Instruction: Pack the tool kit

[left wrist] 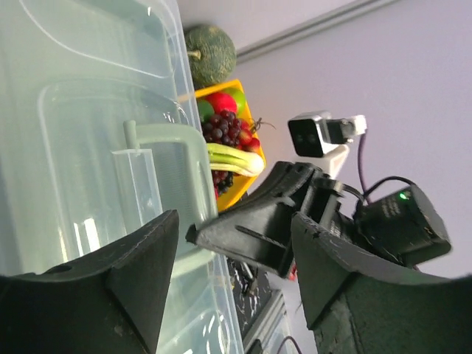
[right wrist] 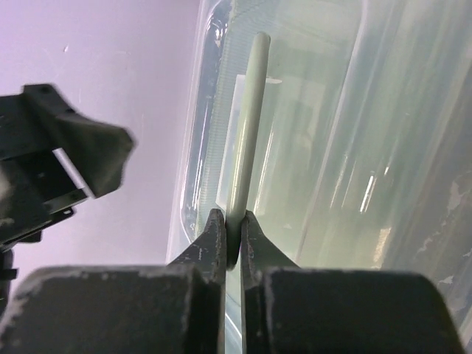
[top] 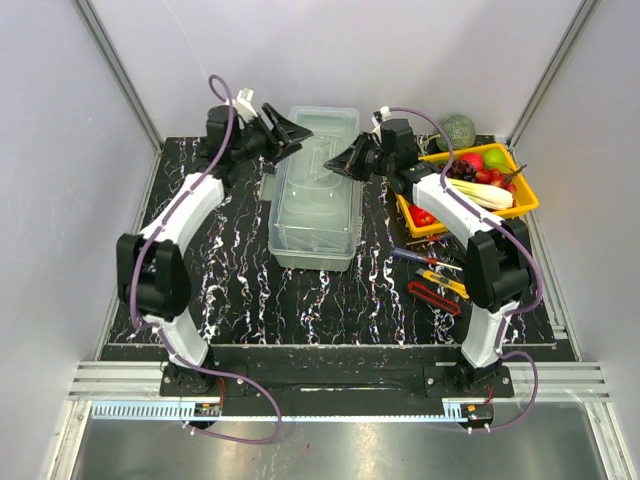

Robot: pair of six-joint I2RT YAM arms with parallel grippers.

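Looking from the near edge: the loose tools sit on the marbled table (top: 240, 290) in front of the right arm. The red utility knife (top: 433, 298) is closest, the yellow utility knife (top: 445, 283) just behind it, then what I think is a screwdriver (top: 415, 257), though it's too small to be sure. All three lie roughly sideways, at a slant.

The toolbox (top: 315, 215) sits mid-table between the two arms with its clear lid down. Its long axis runs straight away from the bases, one short end facing them.

Toward the far half, the right gripper (right wrist: 233, 221) comes in from the right with its fingers pressed together, pinching the thin pale-green handle (right wrist: 247, 125) on top of the lid. The left gripper (top: 295, 135) is on the opposite side by the far-left corner, its jaws spread wide with nothing between them.

Far right is the orange-yellow tray (top: 527, 205) of fruit, with a green melon (top: 458, 130) behind it.
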